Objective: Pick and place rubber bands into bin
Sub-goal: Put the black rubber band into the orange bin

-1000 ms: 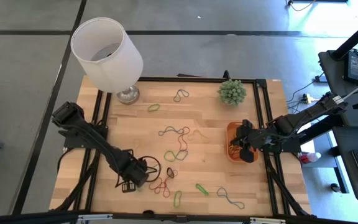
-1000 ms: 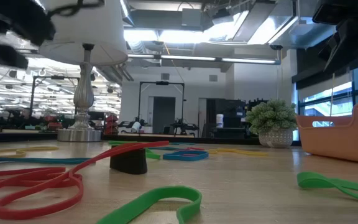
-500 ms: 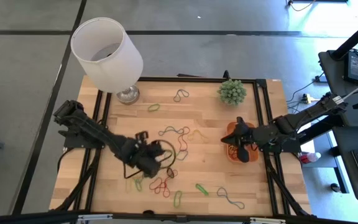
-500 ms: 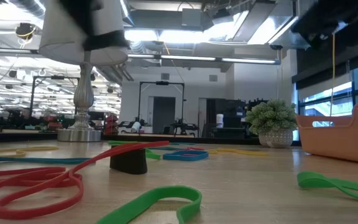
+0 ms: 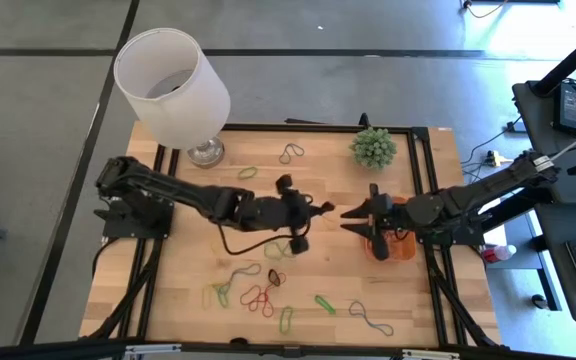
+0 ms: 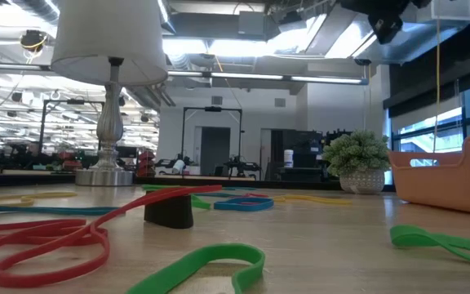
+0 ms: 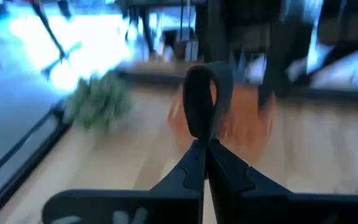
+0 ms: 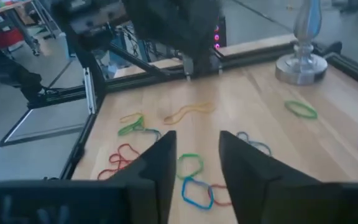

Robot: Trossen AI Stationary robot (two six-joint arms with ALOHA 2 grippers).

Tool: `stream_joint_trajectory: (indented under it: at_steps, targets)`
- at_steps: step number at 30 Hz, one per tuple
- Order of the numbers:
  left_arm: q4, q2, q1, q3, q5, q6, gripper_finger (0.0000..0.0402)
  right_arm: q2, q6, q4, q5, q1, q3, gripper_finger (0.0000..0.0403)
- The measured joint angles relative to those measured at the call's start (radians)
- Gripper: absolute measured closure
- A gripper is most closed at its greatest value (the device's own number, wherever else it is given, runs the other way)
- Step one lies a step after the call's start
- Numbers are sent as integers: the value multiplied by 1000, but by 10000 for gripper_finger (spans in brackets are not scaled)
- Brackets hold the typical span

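My left gripper (image 5: 320, 209) reaches from the table's left to mid-table, shut on a dark rubber band (image 7: 207, 99). The orange bin (image 5: 400, 247) stands near the right edge, also seen in the low view (image 6: 447, 181). My right gripper (image 8: 195, 163) hovers open at the bin's left side (image 5: 352, 220), pointing toward the left gripper. Several loose rubber bands lie on the wood, red ones (image 5: 258, 297) and green ones (image 5: 286, 320) near the front. A thin yellow strand (image 6: 439, 90) runs straight down to the bin; whether it hangs from my right gripper I cannot tell. My left gripper pinches one end of the dark band's loop (image 7: 205, 140) between its two fingertips. The fingers come nearly level from the table's left. The rest of the loop sticks out past the tips, lifted clear of the table.
A lamp with a white shade (image 5: 173, 85) stands at the far left on its metal foot (image 5: 205, 152). A little potted plant (image 5: 373, 148) stands at the far edge beside the bin. More bands lie at mid-table (image 5: 286, 245) and toward the far edge (image 5: 290, 153).
My left gripper has risen from the near left of the table and swung toward the bin, tipping from pointing down to nearly level, with the dark band lifted clear. My right gripper has risen out of the bin and tipped up toward level.
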Motion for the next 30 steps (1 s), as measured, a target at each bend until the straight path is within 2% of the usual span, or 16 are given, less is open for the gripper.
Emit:
stream_joint_trajectory:
  at_steps: [5,10,21,25,30]
  targets:
    - [75,29,17,-1,35,14,398,38,-73,96,7,-1,0,233]
    - [78,46,12,-2,43,14,398,50,-95,158,105,-10,0,211]
    - [89,55,11,-1,48,12,398,47,-101,213,76,-47,0,206]
    - [89,55,11,-1,44,12,398,47,-101,223,69,-47,0,219]
    - [89,55,19,-1,45,12,398,53,-102,227,70,-50,0,274]
